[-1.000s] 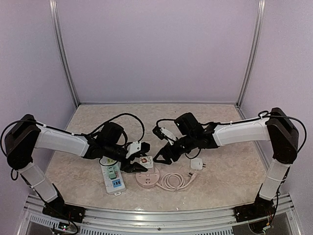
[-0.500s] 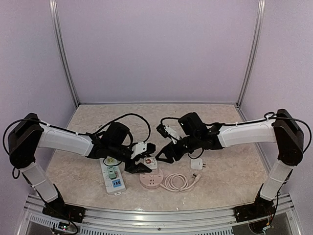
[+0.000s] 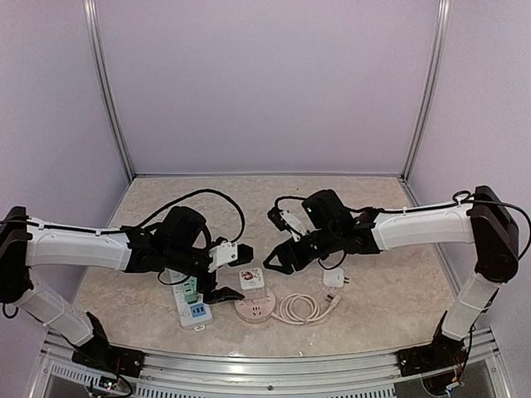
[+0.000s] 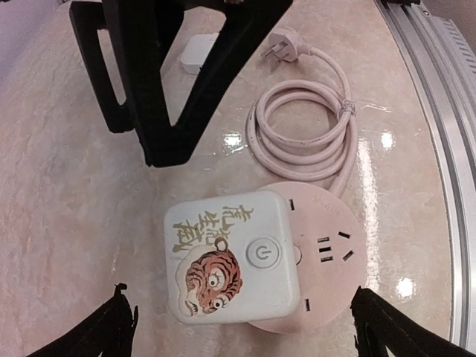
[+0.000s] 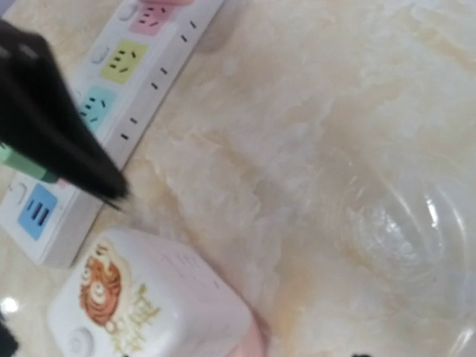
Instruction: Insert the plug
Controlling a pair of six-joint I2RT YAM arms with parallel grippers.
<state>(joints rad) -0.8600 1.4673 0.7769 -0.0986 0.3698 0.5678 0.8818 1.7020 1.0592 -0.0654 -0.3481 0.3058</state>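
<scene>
Left fingers (image 4: 113,332) have spread (released), tiger plug (image 4: 230,262) sits between them on pink socket (image 4: 336,269).

White cube plug (image 4: 230,256): orange tiger with dark stripes at 7 o'clock of top face, olive-gold characters at 11, grey power ring at 3. Pale pink round socket (image 4: 331,260) with dark slots; same pink on coiled cable (image 4: 305,126) at 12 o'clock. White power strip (image 5: 111,97) with pink, yellow, green and blue outlet panels, on cream marbled table (image 5: 335,149); lilac walls (image 3: 265,83).
</scene>
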